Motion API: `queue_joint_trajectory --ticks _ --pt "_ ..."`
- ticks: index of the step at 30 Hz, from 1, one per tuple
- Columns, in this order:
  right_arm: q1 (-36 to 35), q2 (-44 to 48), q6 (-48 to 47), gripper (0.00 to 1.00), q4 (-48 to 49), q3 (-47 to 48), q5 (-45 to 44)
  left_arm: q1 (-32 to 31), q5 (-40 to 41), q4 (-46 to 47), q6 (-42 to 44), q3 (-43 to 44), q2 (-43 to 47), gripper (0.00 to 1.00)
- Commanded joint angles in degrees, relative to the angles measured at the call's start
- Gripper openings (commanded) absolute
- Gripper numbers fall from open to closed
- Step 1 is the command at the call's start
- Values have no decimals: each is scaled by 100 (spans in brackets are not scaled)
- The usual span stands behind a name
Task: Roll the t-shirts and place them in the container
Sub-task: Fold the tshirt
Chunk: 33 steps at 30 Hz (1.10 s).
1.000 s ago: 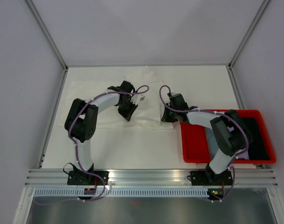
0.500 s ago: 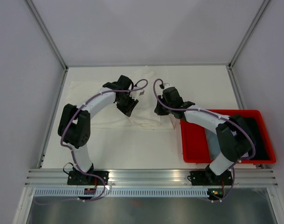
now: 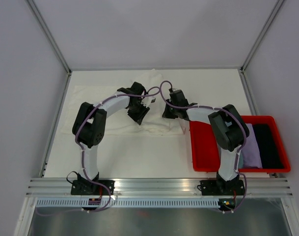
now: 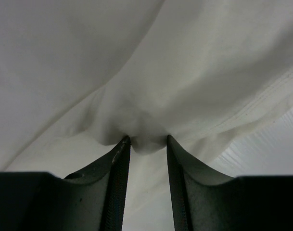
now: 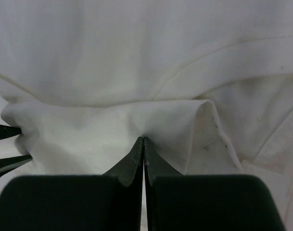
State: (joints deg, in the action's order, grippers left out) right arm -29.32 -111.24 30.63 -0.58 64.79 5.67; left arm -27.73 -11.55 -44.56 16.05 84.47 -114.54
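Overhead and wrist views of the rolling task. The wrinkly off-white cotton t-shirt [image 3: 154,81] lies spread flat on the white table [image 3: 139,152], wholly to the left of the red plastic bin [image 3: 208,169]; its right edge comes close to the bin's far-left corner. Both tools rest on the cloth on the side nearest the bin. The right gripper [image 3: 168,114] is the nearer to the bin, just off that far-left corner, and the left gripper [image 3: 139,115] lies farther left, near it but not touching. In the left wrist view, the left gripper [image 4: 146,140] has its jaws parted, and a small pucker of the t-shirt [image 4: 184,72] sits between the tips. In the right wrist view, the right gripper [image 5: 144,139] is closed, its jaws meeting at a raised fold of the t-shirt [image 5: 136,57]; whether cloth is caught between them cannot be told. The left gripper's fingertips [image 5: 6,131] show at that view's left edge. Inside the bin lie a folded lilac t-shirt [image 3: 252,150] and a black t-shirt [image 3: 270,147].
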Motion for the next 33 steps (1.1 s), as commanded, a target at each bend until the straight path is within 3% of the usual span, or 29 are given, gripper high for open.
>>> queue_joint_trajectory --ticks 1,10,15,20,23,24,25,29,33 --pt "277 -178 198 1 357 147 -232 -14 337 246 -208 360 -323 42" --pt "295 -408 -101 0 163 359 -479 -13 601 404 -164 430 -438 48" --pt "287 14 -531 1 -380 569 -532 4 408 255 -15 369 263 54" --pt "287 866 -585 4 -434 17 -725 197 426 202 135 -315 1135 58" --pt "252 1262 -620 4 -548 -449 -988 644 504 193 144 -948 1627 58" --pt "156 1358 -620 7 -844 -676 -1154 1403 705 193 196 -1419 1932 58" --pt "155 1359 -620 10 -847 -722 -1156 1410 707 193 240 -1563 2049 58" --pt "-99 1368 -795 22 -1216 -872 -1524 2472 1066 263 538 -2056 2584 58" --pt "-249 1403 -690 26 -1252 -994 -1726 3613 1366 639 750 -2347 2885 62"
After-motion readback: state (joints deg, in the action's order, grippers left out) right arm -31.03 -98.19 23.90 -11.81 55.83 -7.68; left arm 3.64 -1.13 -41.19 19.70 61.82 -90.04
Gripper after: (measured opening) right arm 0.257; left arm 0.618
